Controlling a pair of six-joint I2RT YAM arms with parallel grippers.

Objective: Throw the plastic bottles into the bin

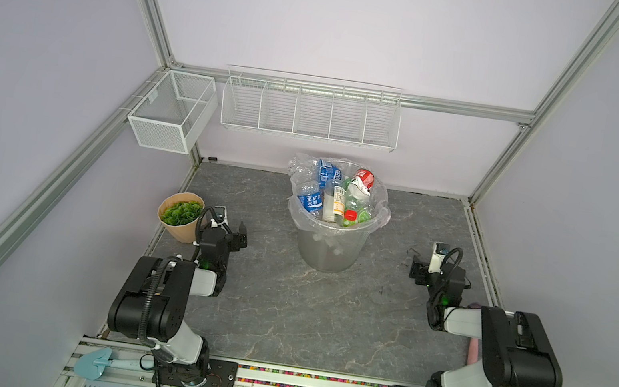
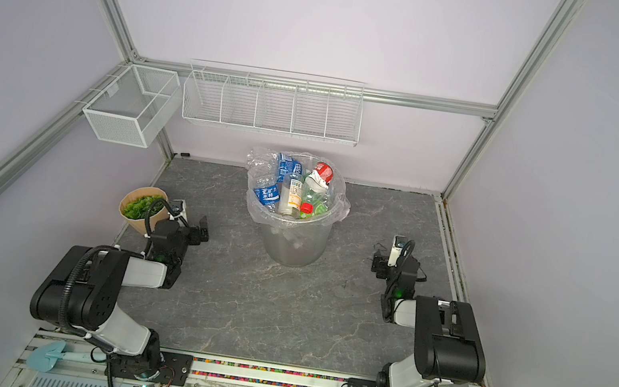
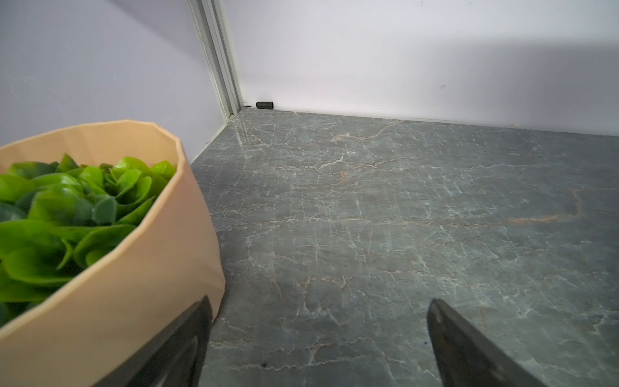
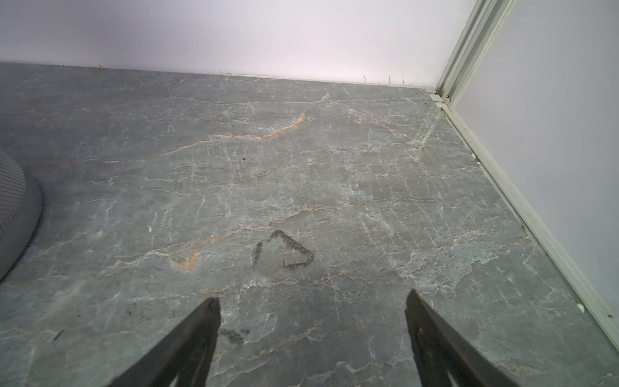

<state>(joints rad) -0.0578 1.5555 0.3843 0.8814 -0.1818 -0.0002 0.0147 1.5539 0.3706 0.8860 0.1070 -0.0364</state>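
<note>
Plastic bottles [image 1: 334, 200] sat piled in the bin [image 1: 328, 250] (heaped above the rim), on the counter [image 1: 280, 316] toward the back wall [image 1: 344, 40]. Left gripper [image 3: 321, 303] fingers [image 3: 181, 348] were spread, empty, just beside the tan pot [image 3: 134, 301]. Right gripper [image 4: 311, 298] fingers were spread too, empty, well apart from the bin.

The translucent grey bin [image 1: 332, 248] is showing plastic bottles [image 1: 334, 200] in blue, red and green. The table [image 1: 300, 319] is showing dark grey marble veined white and orange.
</note>
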